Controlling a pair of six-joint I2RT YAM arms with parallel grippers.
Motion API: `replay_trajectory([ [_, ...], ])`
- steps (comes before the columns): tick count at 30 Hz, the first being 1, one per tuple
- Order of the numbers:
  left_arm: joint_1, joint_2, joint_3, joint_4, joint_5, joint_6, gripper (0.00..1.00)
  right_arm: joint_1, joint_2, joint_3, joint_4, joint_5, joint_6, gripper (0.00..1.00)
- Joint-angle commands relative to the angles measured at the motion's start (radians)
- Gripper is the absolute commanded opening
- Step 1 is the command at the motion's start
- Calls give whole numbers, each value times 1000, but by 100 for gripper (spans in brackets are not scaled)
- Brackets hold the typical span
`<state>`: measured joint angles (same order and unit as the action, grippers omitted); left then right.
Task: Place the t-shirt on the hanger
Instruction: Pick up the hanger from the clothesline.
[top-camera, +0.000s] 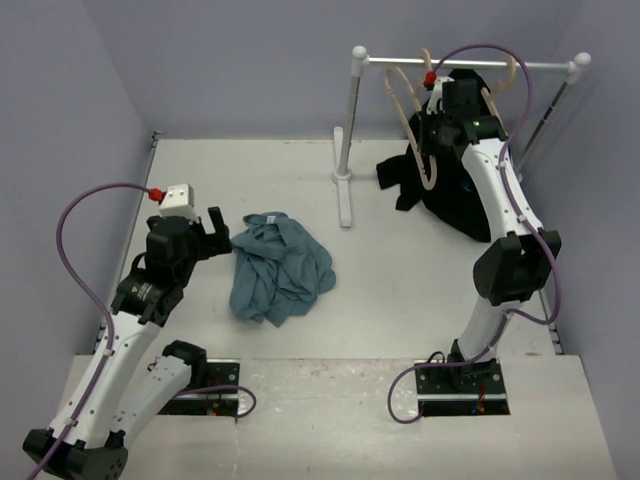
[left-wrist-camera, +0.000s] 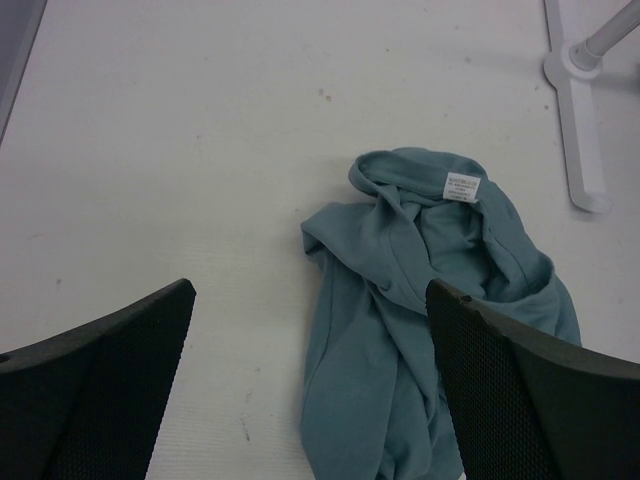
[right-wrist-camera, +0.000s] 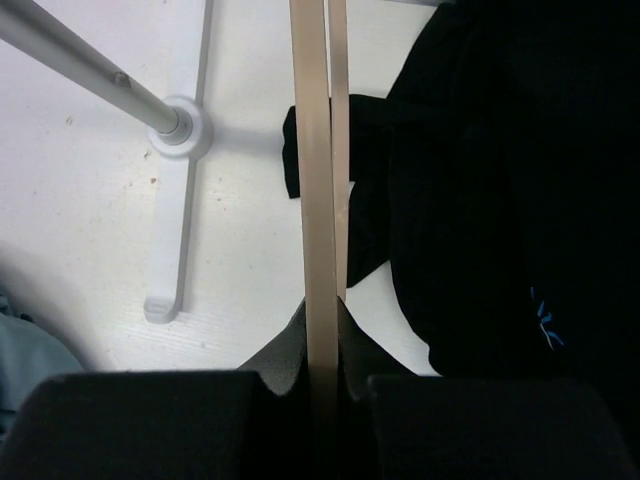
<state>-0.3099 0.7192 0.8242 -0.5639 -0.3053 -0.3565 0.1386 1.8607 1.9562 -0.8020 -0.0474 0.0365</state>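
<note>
The slate-blue t-shirt (top-camera: 280, 265) lies crumpled on the table left of centre, its white neck label facing up in the left wrist view (left-wrist-camera: 400, 300). My left gripper (top-camera: 215, 235) hovers at the shirt's left edge, open, with one finger over bare table and the other over the cloth (left-wrist-camera: 310, 290). The bare beige hanger (top-camera: 405, 110) hangs on the rail at the back right. My right gripper (top-camera: 430, 145) is shut on the hanger's thin beige bar (right-wrist-camera: 318, 200), which runs straight up between its jaws (right-wrist-camera: 322, 310).
A white clothes rack (top-camera: 347, 130) stands at the back, its foot (left-wrist-camera: 580, 130) near the shirt and its base (right-wrist-camera: 180, 125) left of the hanger. A black garment (top-camera: 450, 190) hangs on a second beige hanger just right of my right gripper (right-wrist-camera: 500, 180). Grey walls close in on both sides.
</note>
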Motion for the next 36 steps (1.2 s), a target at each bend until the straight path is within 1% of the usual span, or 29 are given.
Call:
replay_trajectory([
  [1,-1,15,11,35,11,9,100,2,-87,47,1,-4,-4,0],
  [4,-1,42,47,26,36,10,100,4,-128,38,7,1,13,0],
  [8,-1,104,121,18,138,13,100,3,-201,30,18,8,28,0],
  [10,-1,166,166,11,172,17,100,4,-235,30,5,14,33,0],
  [12,-7,264,200,-8,231,17,100,3,-275,7,-37,13,45,0],
  [14,-26,307,216,-7,245,13,100,4,-347,-51,-51,-3,69,0],
  [15,-33,340,217,-7,244,9,100,4,-379,-136,-51,-10,76,0],
  [16,-48,375,220,-4,232,3,99,5,-453,-198,-42,-24,94,0],
  [17,-52,382,220,-4,229,2,99,6,-469,-259,-27,-28,98,0],
  [18,-65,396,223,-4,223,1,96,7,-506,-319,-14,-29,108,0],
  [20,-89,478,237,-7,185,-8,84,17,-686,-469,24,-32,144,0],
  [21,-97,500,241,-8,173,-11,76,19,-723,-529,29,-31,153,0],
  [22,-102,521,246,-10,160,-15,72,19,-760,-567,34,-28,155,0],
  [23,-104,558,249,-10,136,-25,69,19,-812,-590,39,-13,155,0],
  [24,-104,585,254,-10,120,-32,68,19,-842,-610,38,-3,155,0],
  [25,-105,602,257,-10,109,-40,63,19,-857,-612,27,4,155,0],
  [27,-108,642,260,-15,72,-52,47,21,-887,-601,-17,-13,152,0],
  [29,-110,659,251,-14,46,-58,39,20,-933,-610,-33,-37,148,0],
  [31,-111,681,246,-16,46,-60,34,21,-993,-633,-31,-40,148,0],
  [34,-133,695,244,-33,47,-76,0,21,-1049,-646,-33,-54,152,0],
  [36,-168,669,252,-46,32,-92,0,21,-1063,-651,-33,-87,158,0],
])
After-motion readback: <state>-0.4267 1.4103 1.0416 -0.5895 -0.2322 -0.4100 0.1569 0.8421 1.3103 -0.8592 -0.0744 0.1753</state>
